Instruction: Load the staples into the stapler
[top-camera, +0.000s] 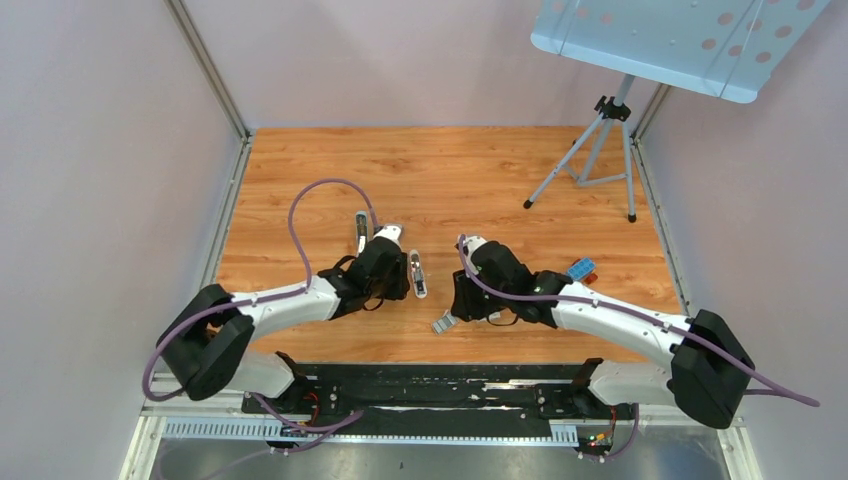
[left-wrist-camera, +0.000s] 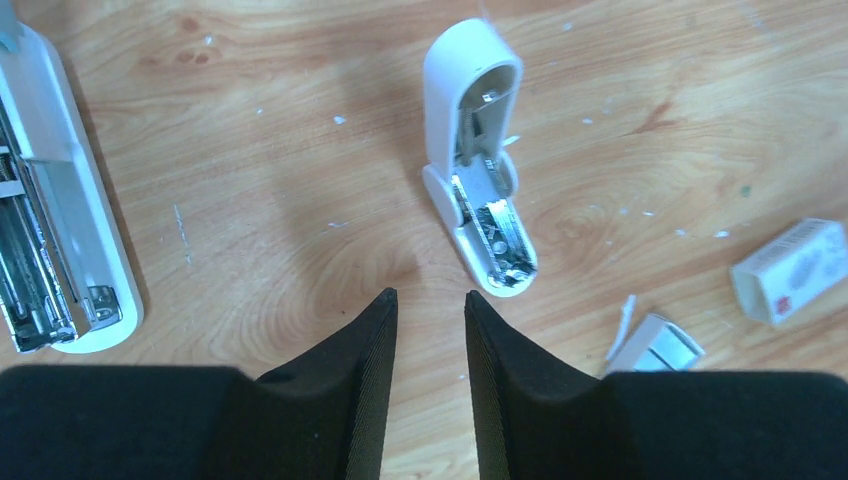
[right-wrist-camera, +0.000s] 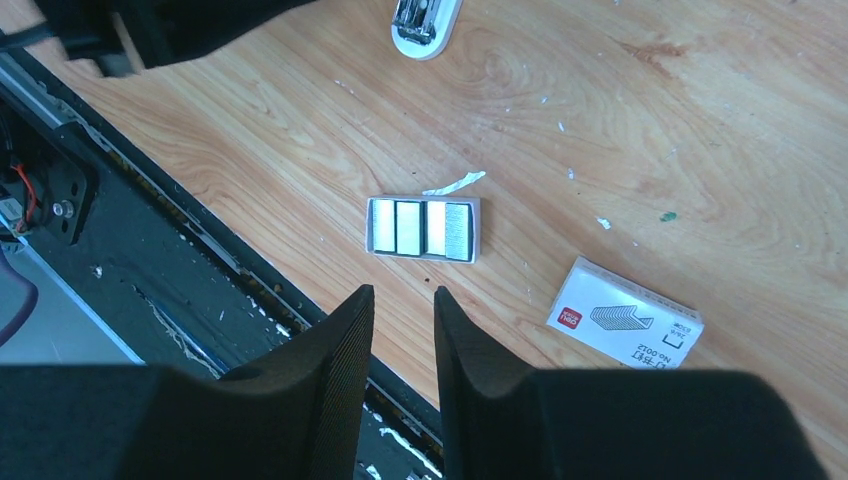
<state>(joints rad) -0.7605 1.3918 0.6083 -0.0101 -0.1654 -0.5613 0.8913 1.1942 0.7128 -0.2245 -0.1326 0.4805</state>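
The stapler (left-wrist-camera: 478, 175) lies opened on the wood floor, its white lid hinged back and its metal channel (left-wrist-camera: 497, 235) exposed. In the top view the stapler (top-camera: 418, 275) lies between the two arms. My left gripper (left-wrist-camera: 430, 295) hovers just short of its near end, open, with nothing between the fingers. The staples (right-wrist-camera: 423, 228), grey ribbed strips side by side in a small white tray, lie a little ahead of my right gripper (right-wrist-camera: 403, 292). That gripper is open and empty too. From above, the staples (top-camera: 445, 322) sit near the table's front edge.
A second, larger white stapler (left-wrist-camera: 55, 220) lies to the left, also open. A white box with a red mark (right-wrist-camera: 625, 325) lies right of the staples. A tripod (top-camera: 600, 150) stands at the back right. The black base rail (right-wrist-camera: 150, 250) borders the near edge.
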